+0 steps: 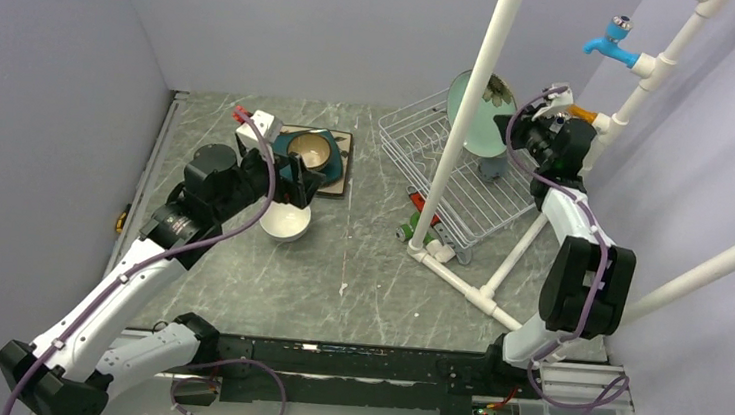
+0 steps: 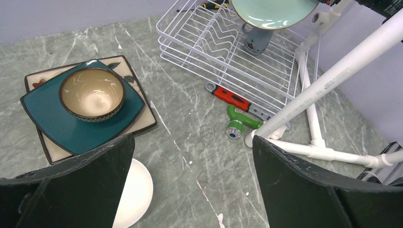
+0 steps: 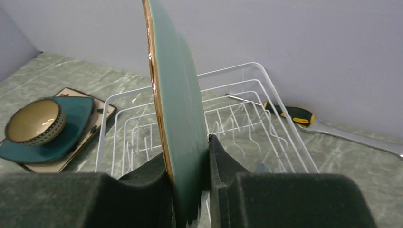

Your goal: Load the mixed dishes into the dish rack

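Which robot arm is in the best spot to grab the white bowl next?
Left. Its open left hand hangs right by the white bowl, while the right hand is shut on the mint-green plate, held upright over the dish rack.

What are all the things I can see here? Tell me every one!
table: 1, grey-green marbled, under everything
dish rack: 1, white wire, right side of table
mug: 1, grey-blue, inside the rack
mint-green round plate: 1, mint green, upright over the rack
white bowl: 1, white, on the table, left
cream square plate: 1, cream with flowers, on the table
teal square plate: 1, teal, on the cream plate
brown glazed bowl: 1, brown, on the teal plate
pipe frame: 1, white, beside the rack
tap: 1, blue, on the frame
red tool: 1, red, beside the rack
green fitting: 1, green, beside it
left gripper: 1, black, open by the white bowl
right gripper: 1, black, shut on the mint-green plate
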